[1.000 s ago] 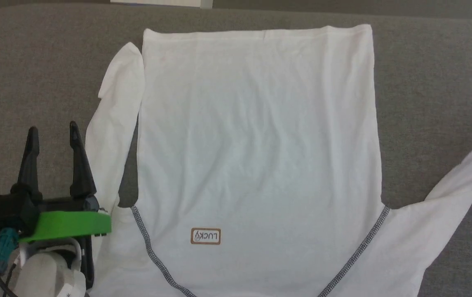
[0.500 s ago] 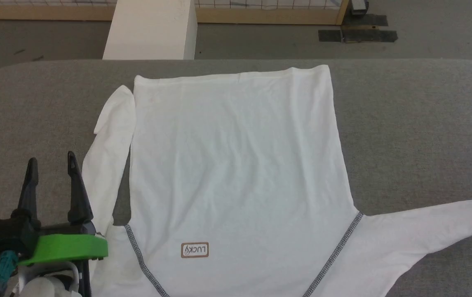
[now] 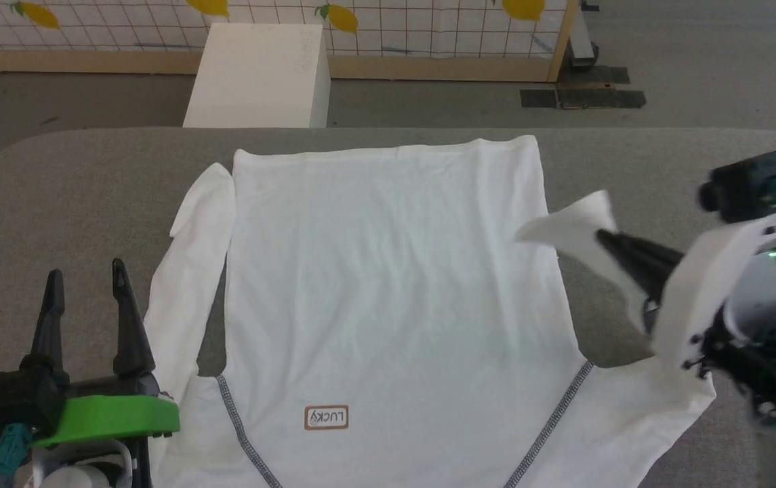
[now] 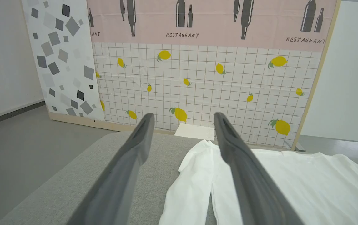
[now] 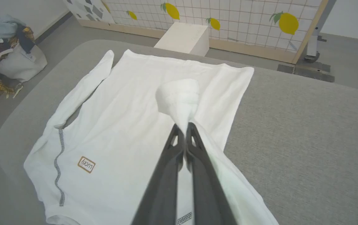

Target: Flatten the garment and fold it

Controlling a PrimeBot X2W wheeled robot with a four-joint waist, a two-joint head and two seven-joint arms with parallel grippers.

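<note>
The white garment [image 3: 388,285] lies spread on the grey table [image 3: 76,203], hem at the far side, a small brown label [image 3: 326,417] near me, grey stitched seams running to the shoulders. It has long sleeves. Its left sleeve [image 3: 188,271] lies along the body. My right gripper [image 3: 601,237] is shut on the right sleeve [image 3: 574,227] and holds its end lifted above the garment's right edge; in the right wrist view the sleeve end [image 5: 179,98] bunches past the fingertips. My left gripper [image 3: 86,278] stands open over the table, just left of the left sleeve [image 4: 194,175].
A rigid white box [image 3: 259,74] stands on the floor beyond the table's far edge, before a lemon-patterned panel [image 3: 428,20]. A pile of clothes [image 5: 7,47] lies on the floor to the left in the right wrist view. Bare grey table [image 5: 307,131] stretches right of the garment.
The head camera has tilted up, bringing floor and box into view. My right gripper has come into view holding the right sleeve, which now is lifted and drawn in over the garment's right edge.
</note>
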